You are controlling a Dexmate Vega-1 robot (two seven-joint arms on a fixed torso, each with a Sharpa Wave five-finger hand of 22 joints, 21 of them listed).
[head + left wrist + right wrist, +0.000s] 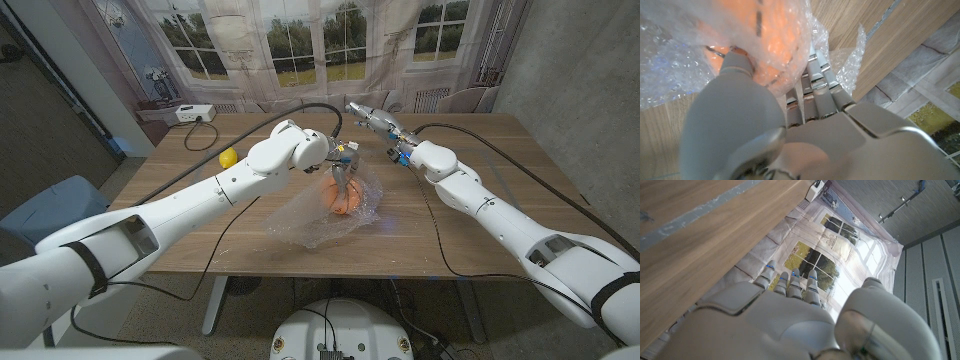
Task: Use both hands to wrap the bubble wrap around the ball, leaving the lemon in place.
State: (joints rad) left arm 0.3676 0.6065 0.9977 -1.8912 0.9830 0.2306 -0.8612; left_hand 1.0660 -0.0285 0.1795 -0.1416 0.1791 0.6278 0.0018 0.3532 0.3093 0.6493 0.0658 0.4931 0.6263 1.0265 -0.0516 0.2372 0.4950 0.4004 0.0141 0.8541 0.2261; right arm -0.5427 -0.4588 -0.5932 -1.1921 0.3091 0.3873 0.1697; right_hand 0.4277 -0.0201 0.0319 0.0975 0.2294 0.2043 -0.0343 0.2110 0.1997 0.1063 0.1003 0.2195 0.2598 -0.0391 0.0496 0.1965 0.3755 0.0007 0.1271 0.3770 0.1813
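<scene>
White device [194, 114] on wooden table [480, 210].

No text, label, brand, number or sign is showing legibly in any view; the bubble wrap [670, 70] pressing against the left hand's fingers [815, 80] is carrying no print; the window-print curtain lying beyond the right hand's fingertips [790, 280] is bearing no lettering; the small white box [194, 114] at the table's far corner is appearing too small to read.
</scene>
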